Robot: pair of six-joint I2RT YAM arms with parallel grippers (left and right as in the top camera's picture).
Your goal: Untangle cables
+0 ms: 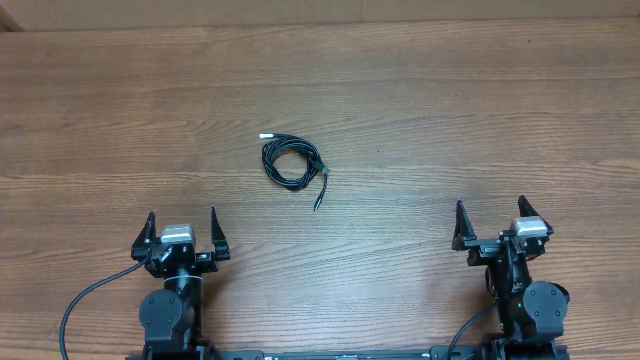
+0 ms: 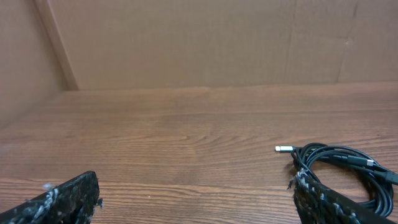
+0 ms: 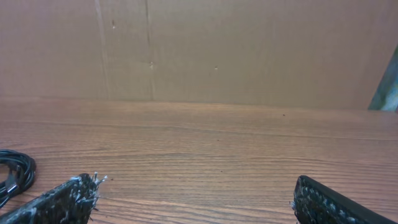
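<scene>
Coiling in one bundle, cables (image 1: 292,163), left end effector (image 1: 181,225), right end effector (image 1: 490,215), both apart

The table (image 1: 430,110) is matt grained wood, the cables (image 1: 268,163) smooth black plastic with one silvery metal plug (image 2: 283,149).

Coiled cables (image 1: 292,163) are lying near the middle of the table (image 1: 450,100), one loose end trailing toward the near edge. Bare wood is stretching all around the coil, giving open approach from either side. The left gripper (image 1: 182,216) and right gripper (image 1: 490,204) are sitting well apart, jaws wide. A cardboard wall (image 2: 186,43) is bounding the far edge.
</scene>
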